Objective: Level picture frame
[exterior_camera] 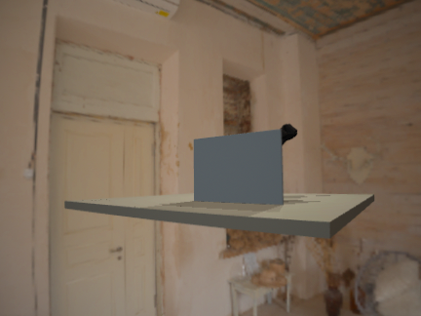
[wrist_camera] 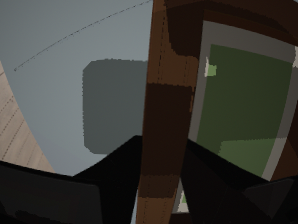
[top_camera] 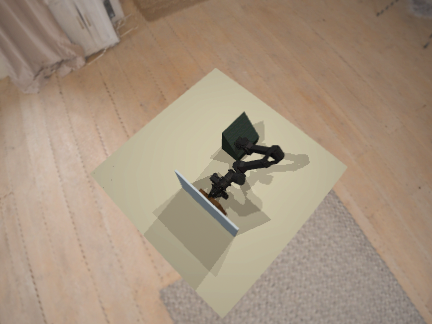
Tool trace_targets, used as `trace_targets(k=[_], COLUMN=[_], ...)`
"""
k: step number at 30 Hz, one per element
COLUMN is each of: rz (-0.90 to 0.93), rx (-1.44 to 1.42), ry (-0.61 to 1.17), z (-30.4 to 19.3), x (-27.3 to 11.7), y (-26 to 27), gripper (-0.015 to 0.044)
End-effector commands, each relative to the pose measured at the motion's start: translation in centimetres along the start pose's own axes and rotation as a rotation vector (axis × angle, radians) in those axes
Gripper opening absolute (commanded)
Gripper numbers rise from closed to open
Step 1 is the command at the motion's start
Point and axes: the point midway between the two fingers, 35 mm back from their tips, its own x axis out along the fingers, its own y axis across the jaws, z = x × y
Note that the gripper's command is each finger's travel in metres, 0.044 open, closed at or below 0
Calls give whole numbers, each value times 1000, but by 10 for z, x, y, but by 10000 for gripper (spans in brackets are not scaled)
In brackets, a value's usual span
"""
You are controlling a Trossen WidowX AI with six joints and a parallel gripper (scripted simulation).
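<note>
The brown picture frame (top_camera: 220,206) (wrist_camera: 169,112) is against the front of the blue-grey wall panel (top_camera: 207,204) (exterior_camera: 238,168) (wrist_camera: 45,110). In the wrist view its brown side bar runs up the picture, leaning slightly, with a grey border and green picture (wrist_camera: 245,100) to the right. My gripper (top_camera: 212,195) (wrist_camera: 160,144) is shut on this bar, one dark finger on each side. The screw and the notched strip are hidden behind the frame. The exterior view shows only the panel's back. I cannot tell from these views whether the frame is level.
The panel stands upright on the pale table (top_camera: 150,150) (exterior_camera: 322,210). A dark green wedge-shaped block (top_camera: 240,131) is under the arm's base, behind the arm's reach toward the panel. The folded arm (top_camera: 257,162) bends out to one side. Shadows lie around the panel and arm.
</note>
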Motion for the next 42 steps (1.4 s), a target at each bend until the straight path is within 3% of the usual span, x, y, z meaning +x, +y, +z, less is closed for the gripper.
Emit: trace_targets(k=[1,42], rz=[5,0], rx=[5,1], ry=[5,5], z=[-2,-2], x=[0,0], y=[0,-5], gripper=[0,0])
